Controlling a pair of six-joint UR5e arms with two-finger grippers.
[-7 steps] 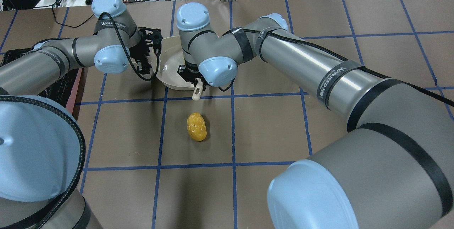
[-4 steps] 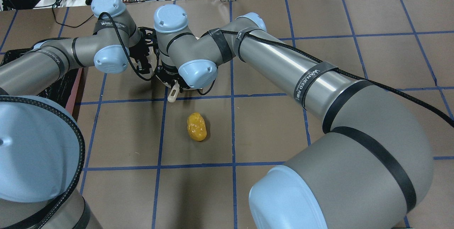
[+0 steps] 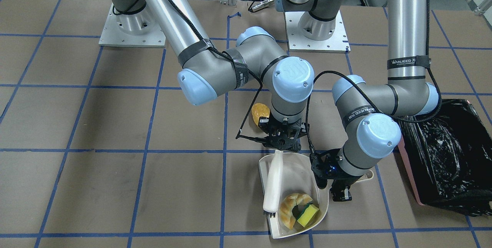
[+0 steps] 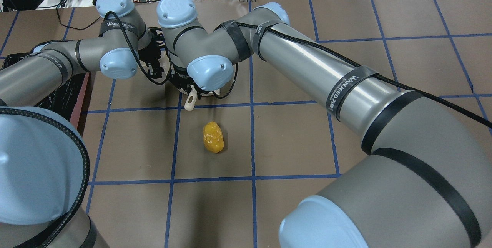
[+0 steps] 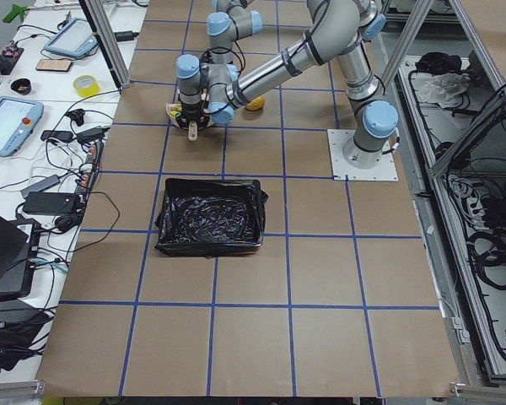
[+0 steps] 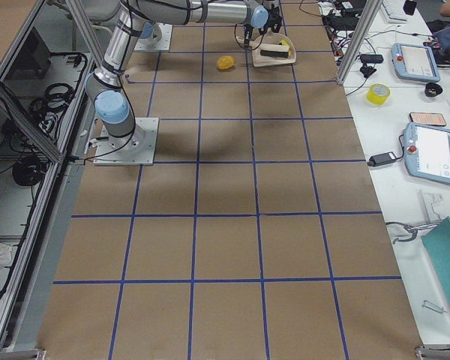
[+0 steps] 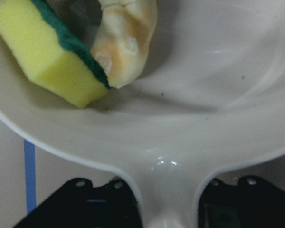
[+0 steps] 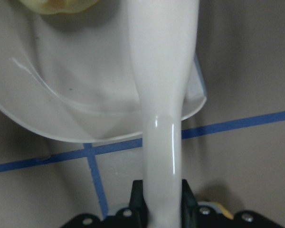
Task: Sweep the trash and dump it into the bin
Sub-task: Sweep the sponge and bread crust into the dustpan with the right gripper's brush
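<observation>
Right gripper [image 3: 283,145] was clamped on the brush [image 3: 273,180] handle; the right wrist view showed the handle pinched tight between its jaws. The brush lay along the dustpan's [image 3: 298,171] open lip, on the pan's right side, with the handle end toward the robot and the bristle end at the far end, just beside the croissant [image 3: 291,206].

Left gripper [image 3: 337,186] was clamped on the dustpan handle, which stuck out to the left. In the left wrist view the handle ran between the black fingers [image 7: 97,204].

Croissant and sponge [image 3: 308,214] were inside the pan at its far end, touching, with the sponge tucked into the croissant's curve.

Potato [image 4: 213,137] was outside the pan, on the table [image 4: 292,140], nearer the robot than the pan and apart from both pan and brush.

Bin [image 3: 409,178], with its black liner, sat at the table's left side, apart from the dustpan and close to the left arm's elbow. Couldn't tell whether it held any trash.
</observation>
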